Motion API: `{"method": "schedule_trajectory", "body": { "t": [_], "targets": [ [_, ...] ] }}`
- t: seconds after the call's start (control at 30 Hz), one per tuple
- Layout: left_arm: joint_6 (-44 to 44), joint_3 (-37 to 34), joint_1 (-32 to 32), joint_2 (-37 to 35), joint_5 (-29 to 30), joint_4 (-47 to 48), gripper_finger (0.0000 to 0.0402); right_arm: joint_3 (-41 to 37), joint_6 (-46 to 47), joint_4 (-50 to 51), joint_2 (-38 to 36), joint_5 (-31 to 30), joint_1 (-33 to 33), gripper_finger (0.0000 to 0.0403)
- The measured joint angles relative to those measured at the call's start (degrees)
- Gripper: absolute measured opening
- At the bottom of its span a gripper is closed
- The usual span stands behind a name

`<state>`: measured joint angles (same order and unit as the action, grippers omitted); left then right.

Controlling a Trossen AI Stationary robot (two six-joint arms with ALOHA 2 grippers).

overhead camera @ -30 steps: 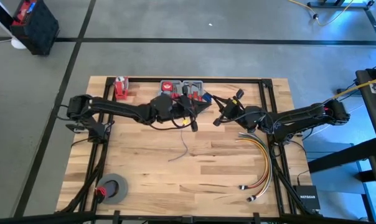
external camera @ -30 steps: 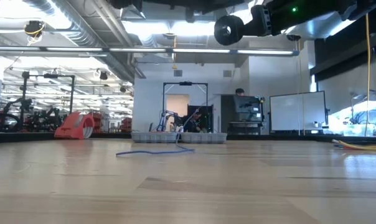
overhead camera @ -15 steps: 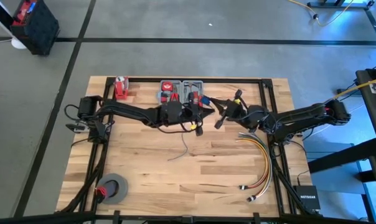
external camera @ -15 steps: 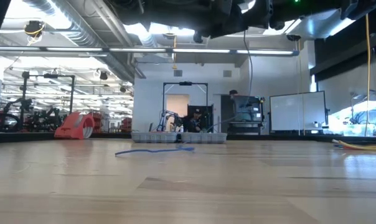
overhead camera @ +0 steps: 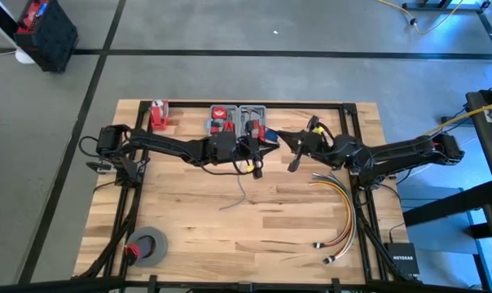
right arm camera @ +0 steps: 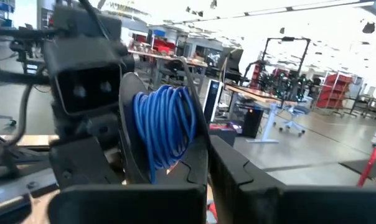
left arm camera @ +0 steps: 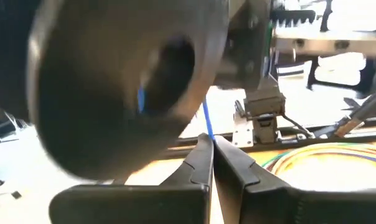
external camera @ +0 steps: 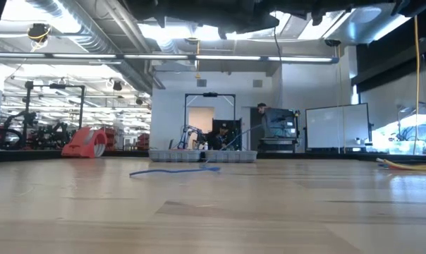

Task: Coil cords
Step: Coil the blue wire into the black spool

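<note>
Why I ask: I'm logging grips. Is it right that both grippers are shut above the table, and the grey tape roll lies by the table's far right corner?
Not quite. Both the left gripper and right gripper are shut, but the high view shows the grey tape roll near the table's near left corner.

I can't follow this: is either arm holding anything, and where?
The left tool pinches the blue cord along its length, between its fingertips. The right tool is shut beside a coil of it; a grip cannot be told.
</note>
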<state>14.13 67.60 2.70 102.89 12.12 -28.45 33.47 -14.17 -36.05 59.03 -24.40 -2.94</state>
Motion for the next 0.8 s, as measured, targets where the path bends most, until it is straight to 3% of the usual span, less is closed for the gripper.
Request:
{"method": "schedule_trajectory", "body": {
  "t": [0.8],
  "targets": [
    [0.17, -0.32, 1.73, 1.84, 0.33, 0.38, 0.0, 6.55, -5.68, 1.92, -3.5, 1.55, -0.04, 0.0005]
  ]
}}
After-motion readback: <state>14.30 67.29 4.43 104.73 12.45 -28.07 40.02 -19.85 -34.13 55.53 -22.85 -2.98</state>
